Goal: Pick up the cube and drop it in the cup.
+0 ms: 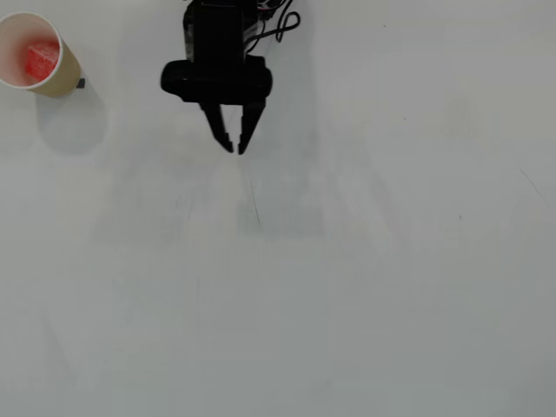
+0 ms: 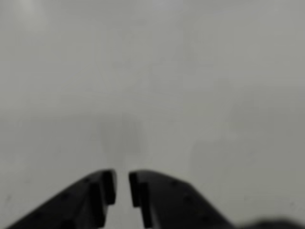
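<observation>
In the overhead view the tan paper cup (image 1: 35,54) stands at the top left corner, and the red cube (image 1: 41,59) lies inside it on the white bottom. My black gripper (image 1: 234,148) hangs at top centre, well to the right of the cup, tips pointing down the picture. Its fingers are nearly together with only a thin gap and nothing between them. The wrist view shows the same two dark fingertips (image 2: 122,188) close together over bare white table; neither cup nor cube appears there.
The white table (image 1: 347,278) stretches across the whole overhead view with faint scuff lines. Black cables (image 1: 280,22) loop beside the arm's base at the top edge.
</observation>
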